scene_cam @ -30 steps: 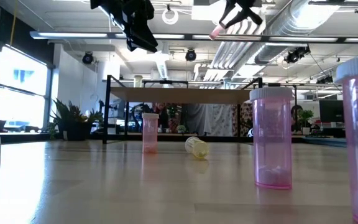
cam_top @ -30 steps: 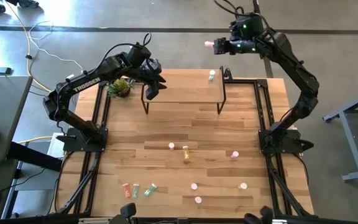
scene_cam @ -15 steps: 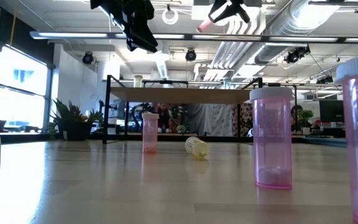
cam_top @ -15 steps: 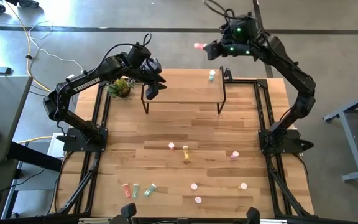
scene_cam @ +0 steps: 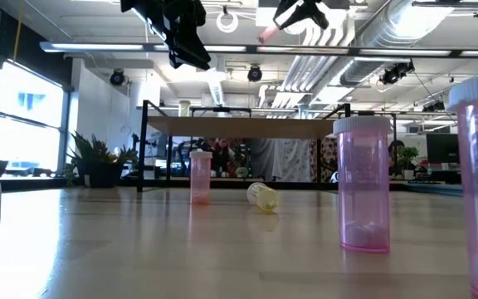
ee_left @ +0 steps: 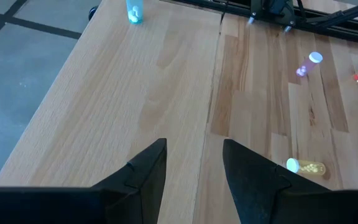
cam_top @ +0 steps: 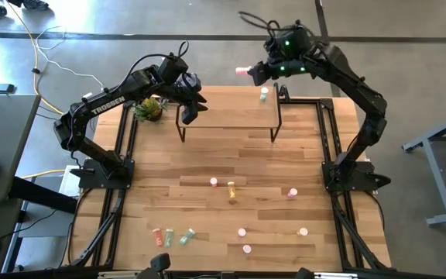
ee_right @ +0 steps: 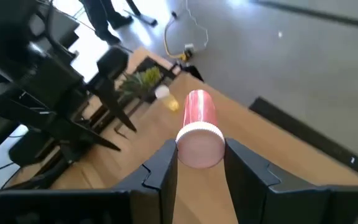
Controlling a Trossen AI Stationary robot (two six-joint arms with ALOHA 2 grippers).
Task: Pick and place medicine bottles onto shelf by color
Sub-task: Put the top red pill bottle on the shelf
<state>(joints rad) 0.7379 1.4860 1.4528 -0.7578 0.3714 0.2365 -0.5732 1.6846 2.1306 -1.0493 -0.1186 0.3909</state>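
Note:
My right gripper (cam_top: pixel 252 73) is shut on a pink medicine bottle (cam_top: pixel 242 71) with a pale cap. It holds the bottle high above the far edge of the shelf (cam_top: pixel 227 112), a small light-wood top on black legs. A pale green bottle (cam_top: pixel 264 94) stands on the shelf's right end. My left gripper (cam_top: pixel 189 110) hangs open over the shelf's left end with nothing between its fingers (ee_left: pixel 154 168). Several pink, yellow, orange and green bottles stand or lie on the table, among them a pink one (cam_top: pixel 213 182) and a yellow one (cam_top: pixel 231 198). My right gripper pinches the pink bottle's cap end (ee_right: pixel 184 142) between its two fingers, one on each side. The fingers lie along the bottle, whose body (ee_right: pixel 197 109) juts out past the fingertips toward the table's left. In the low view the bottle (scene_cam: pixel 266 35) slants downward, lifted clear of everything.
A green-yellow pineapple-like plant (cam_top: pixel 149 108) sits left of the shelf, beside my left arm. Black frame rails (cam_top: pixel 327 132) run along both table sides. Close to the low camera stand two pink bottles (scene_cam: pixel 363 183). Bare wood lies between the shelf and the scattered bottles.
My right gripper has carried the pink bottle toward the table's left, along the far edge, then a little nearer to the shelf. It rolled somewhat as it went. The bottle stays in the hold, clear of everything.

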